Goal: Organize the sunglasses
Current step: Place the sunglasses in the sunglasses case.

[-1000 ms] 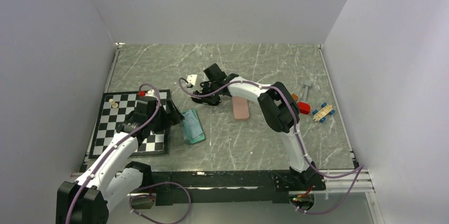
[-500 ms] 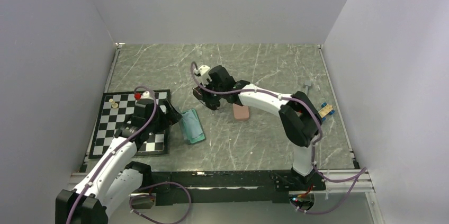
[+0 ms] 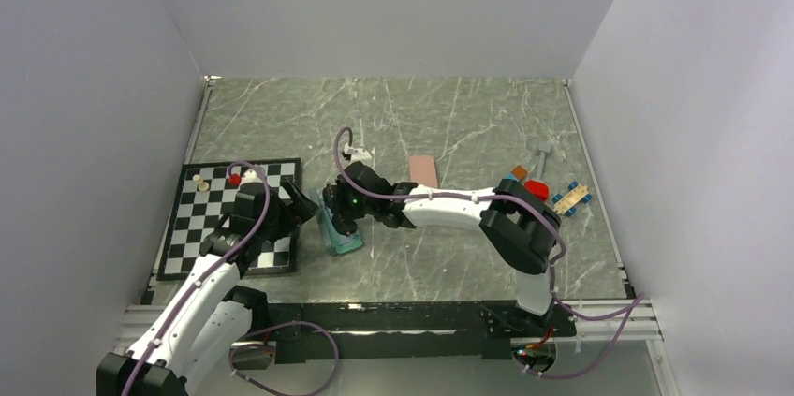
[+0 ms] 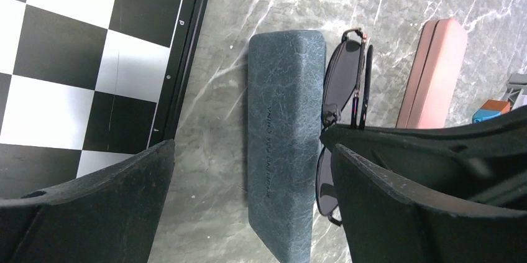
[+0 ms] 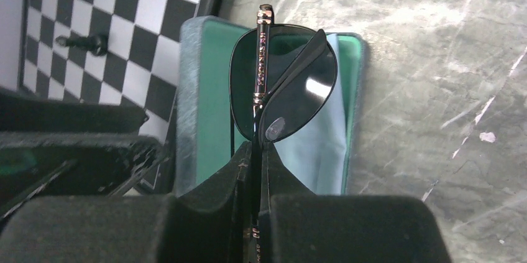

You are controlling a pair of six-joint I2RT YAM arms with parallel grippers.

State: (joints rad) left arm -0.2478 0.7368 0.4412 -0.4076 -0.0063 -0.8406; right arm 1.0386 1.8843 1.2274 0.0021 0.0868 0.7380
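Right wrist view: our right jaws pinch the black sunglasses over the open case, left jaws gape empty, and we fear the frame catching its rim.

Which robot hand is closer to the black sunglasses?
The right. The right gripper is shut on the black sunglasses, holding them over the open blue case. The left gripper hangs open on the case's chessboard side, not touching them.

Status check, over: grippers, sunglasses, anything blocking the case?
Right gripper shut on black sunglasses, over the open case. Left gripper open beside the case. Light blue cloth lies inside the case, under them.
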